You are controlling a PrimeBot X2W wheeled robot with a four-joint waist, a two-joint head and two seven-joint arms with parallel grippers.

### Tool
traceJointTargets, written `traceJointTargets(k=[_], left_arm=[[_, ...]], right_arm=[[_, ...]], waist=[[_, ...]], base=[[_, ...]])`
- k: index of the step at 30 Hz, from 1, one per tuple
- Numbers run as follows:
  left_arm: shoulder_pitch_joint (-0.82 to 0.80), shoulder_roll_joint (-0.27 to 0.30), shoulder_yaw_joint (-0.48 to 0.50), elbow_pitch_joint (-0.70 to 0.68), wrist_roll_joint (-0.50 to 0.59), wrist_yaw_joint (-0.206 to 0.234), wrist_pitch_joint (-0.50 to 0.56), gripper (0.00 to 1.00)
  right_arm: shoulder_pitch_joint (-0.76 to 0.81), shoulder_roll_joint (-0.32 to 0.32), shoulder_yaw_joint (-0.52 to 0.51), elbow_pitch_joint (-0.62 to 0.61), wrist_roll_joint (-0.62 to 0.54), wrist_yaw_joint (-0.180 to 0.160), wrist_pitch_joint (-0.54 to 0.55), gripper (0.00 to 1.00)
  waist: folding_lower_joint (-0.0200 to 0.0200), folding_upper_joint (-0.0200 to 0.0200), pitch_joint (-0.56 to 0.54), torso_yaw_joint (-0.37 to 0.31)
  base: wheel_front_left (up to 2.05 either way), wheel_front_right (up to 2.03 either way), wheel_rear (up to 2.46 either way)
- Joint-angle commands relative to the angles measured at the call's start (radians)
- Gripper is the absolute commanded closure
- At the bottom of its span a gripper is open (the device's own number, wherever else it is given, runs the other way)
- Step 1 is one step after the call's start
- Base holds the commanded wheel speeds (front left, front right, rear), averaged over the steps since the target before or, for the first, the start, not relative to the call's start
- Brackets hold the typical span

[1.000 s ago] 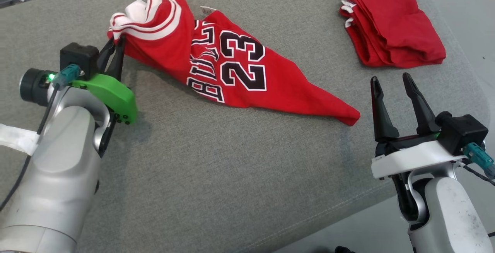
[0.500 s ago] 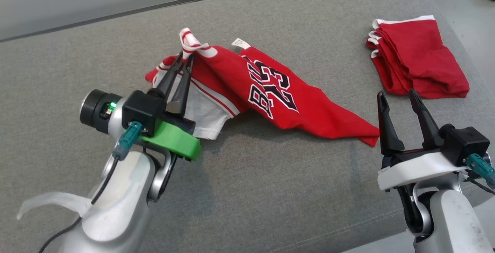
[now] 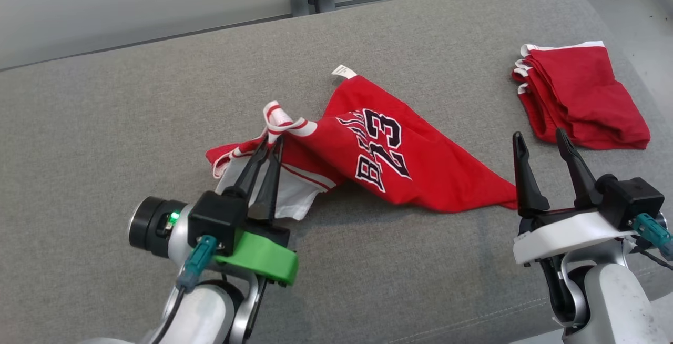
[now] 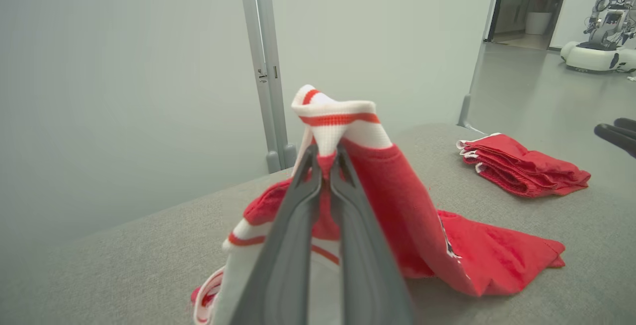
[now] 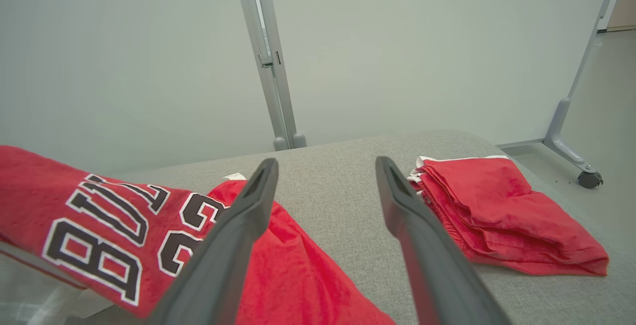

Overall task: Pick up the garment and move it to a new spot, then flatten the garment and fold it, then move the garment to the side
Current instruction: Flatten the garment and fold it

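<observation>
My left tool (image 3: pixel 271 141) is pinched shut on the striped trim (image 3: pixel 286 123) of the jersey (image 3: pixel 431 175). Compared with a second ago, the trim is raised off the desk (image 3: pixel 105 123) and the jersey is bunched nearer me. The relocation seems underway, though the head camera shifted too. My right tool (image 3: pixel 539 133) stands wide and empty beside the jersey's tail.

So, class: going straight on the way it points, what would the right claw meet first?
Likely the pale partition behind the desk: the open right claw aims over the gap between the jersey and the folded red pile. Depth is unclear; it should clear the pile.
</observation>
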Motion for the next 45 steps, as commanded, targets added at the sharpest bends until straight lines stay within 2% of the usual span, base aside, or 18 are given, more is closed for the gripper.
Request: traceJointTargets(k=[1, 7, 11, 21, 26, 33, 38, 39, 40, 41, 42, 45], left_arm=[[0.023, 0.011, 0.012, 0.012, -0.009, 0.012, 0.004, 1.00], [0.014, 0.021, 0.082, 0.154, -0.075, 0.013, -0.017, 1.00], [-0.044, 0.015, 0.118, 0.291, -0.114, -0.014, -0.058, 1.00], [-0.278, 0.006, 0.149, 0.650, -0.126, -0.088, -0.151, 1.00], [-0.364, 0.021, 0.185, 0.814, -0.145, -0.093, -0.185, 1.00], [-0.424, 0.042, 0.231, 0.967, -0.174, -0.106, -0.219, 1.00], [-0.447, 0.010, 0.249, 1.000, -0.205, -0.159, -0.231, 0.99], [-0.450, 0.008, 0.252, 1.003, -0.209, -0.169, -0.232, 0.69], [-0.452, 0.008, 0.252, 1.002, -0.205, -0.179, -0.234, 0.47], [-0.453, 0.006, 0.257, 0.997, -0.208, -0.189, -0.235, 0.04], [-0.453, 0.002, 0.265, 0.985, -0.214, -0.196, -0.236, 0.00], [-0.441, 0.001, 0.285, 0.955, -0.216, -0.207, -0.234, 0.00]], right_arm=[[0.009, -0.002, 0.002, -0.004, 0.003, -0.001, 0.004, 0.00], [-0.018, -0.002, 0.026, 0.005, 0.004, -0.001, 0.005, 0.00], [-0.033, -0.003, 0.040, 0.012, 0.001, -0.001, 0.004, 0.00], [-0.093, -0.003, 0.073, 0.033, 0.015, -0.001, -0.024, 0.00], [-0.121, -0.003, 0.078, 0.053, 0.020, -0.001, -0.046, 0.00], [-0.138, -0.003, 0.061, 0.073, 0.019, -0.001, -0.070, 0.00], [-0.138, -0.003, 0.043, 0.092, 0.009, -0.001, -0.074, 0.00], [-0.137, -0.003, 0.039, 0.097, 0.006, -0.001, -0.073, 0.00], [-0.135, -0.003, 0.034, 0.102, 0.006, -0.001, -0.073, 0.00], [-0.131, -0.003, 0.029, 0.107, 0.006, -0.001, -0.073, 0.00], [-0.127, -0.003, 0.023, 0.111, 0.002, -0.001, -0.073, 0.00], [-0.114, -0.003, 0.003, 0.119, -0.003, -0.001, -0.074, 0.00]], waist=[[0.0000, 0.0001, 0.010, -0.010], [0.0000, 0.0001, 0.039, -0.040], [0.0000, 0.0001, 0.066, -0.061], [0.0000, 0.0001, 0.150, -0.114], [0.0000, 0.0001, 0.180, -0.129], [0.0000, 0.0001, 0.194, -0.132], [0.0000, 0.0001, 0.194, -0.125], [0.0000, 0.0001, 0.193, -0.124], [0.0000, 0.0001, 0.191, -0.124], [0.0000, 0.0001, 0.189, -0.123], [0.0000, 0.0001, 0.187, -0.122], [0.0000, 0.0001, 0.180, -0.118]], base=[[0.00, 0.00, 0.00], [0.00, 0.00, 0.00], [0.00, 0.00, 0.00], [0.00, 0.00, 0.00], [0.00, 0.00, 0.00], [0.00, 0.00, 0.00], [0.00, 0.00, 0.00], [0.00, 0.00, 0.00], [0.00, 0.00, 0.00], [0.00, 0.00, 0.00], [0.00, 0.00, 0.00], [0.00, 0.00, 0.00]])
